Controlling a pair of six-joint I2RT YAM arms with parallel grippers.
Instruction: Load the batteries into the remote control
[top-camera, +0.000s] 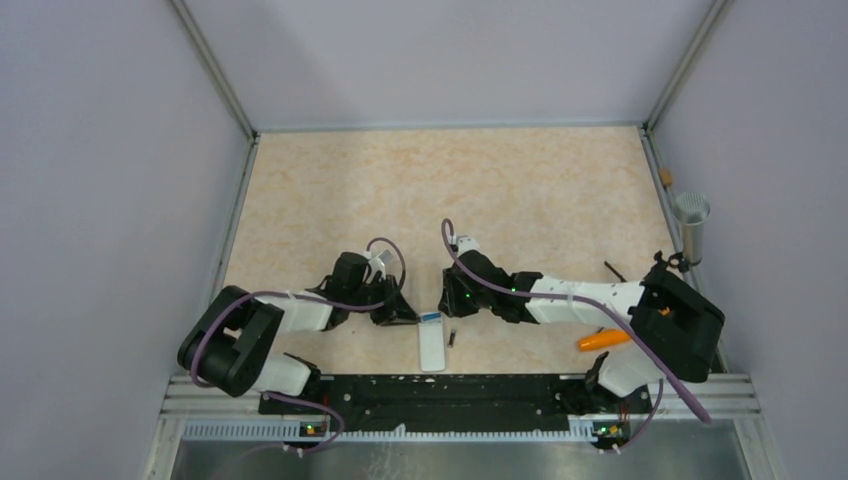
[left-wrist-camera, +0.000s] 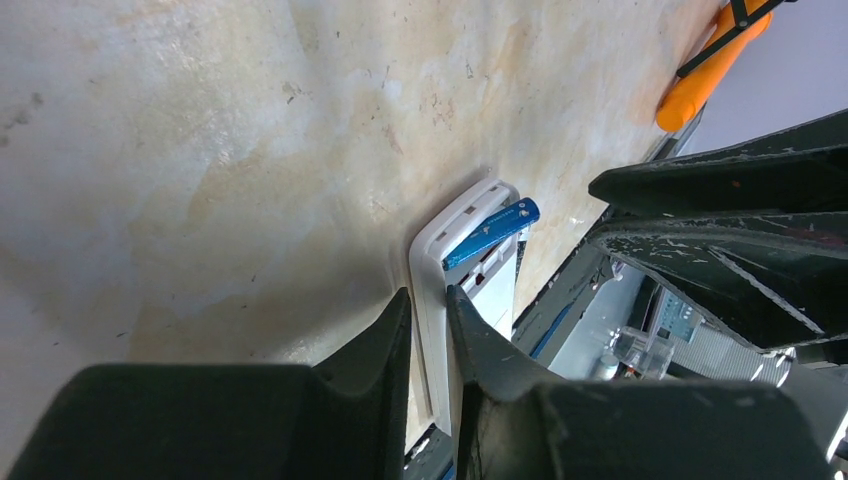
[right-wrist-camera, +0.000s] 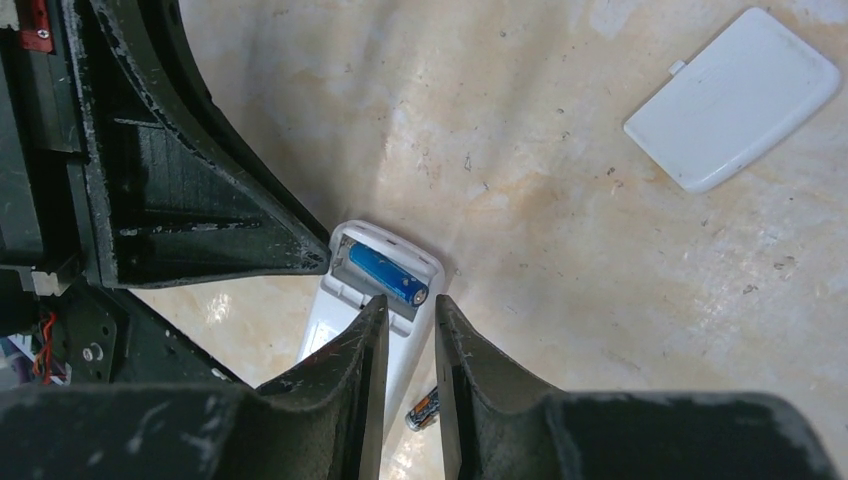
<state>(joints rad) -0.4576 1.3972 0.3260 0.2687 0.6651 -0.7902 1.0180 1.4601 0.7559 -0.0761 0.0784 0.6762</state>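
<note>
Remote control (top-camera: 432, 345) lies at lower centre of the top view, back up, battery bay open. Blue battery (right-wrist-camera: 388, 274) sits in the bay at the remote's far end; in the left wrist view the same battery (left-wrist-camera: 492, 228) lies slanted across the bay. Dark battery (top-camera: 452, 338) is on the table just right of the remote, outside it, and shows low in the right wrist view (right-wrist-camera: 422, 410) beside the remote's edge.

Left gripper (left-wrist-camera: 428, 300) is clenched on the remote's long side wall (left-wrist-camera: 430, 255), one finger on each face. Right gripper (right-wrist-camera: 408, 305) hangs over the bay with its jaws close together, a thin gap between them; can't tell whether they pinch anything.

White cover (right-wrist-camera: 735, 95) lies at upper right, well apart from the remote. Orange tapered object (top-camera: 603, 339) rests at right, under the right arm.
</note>
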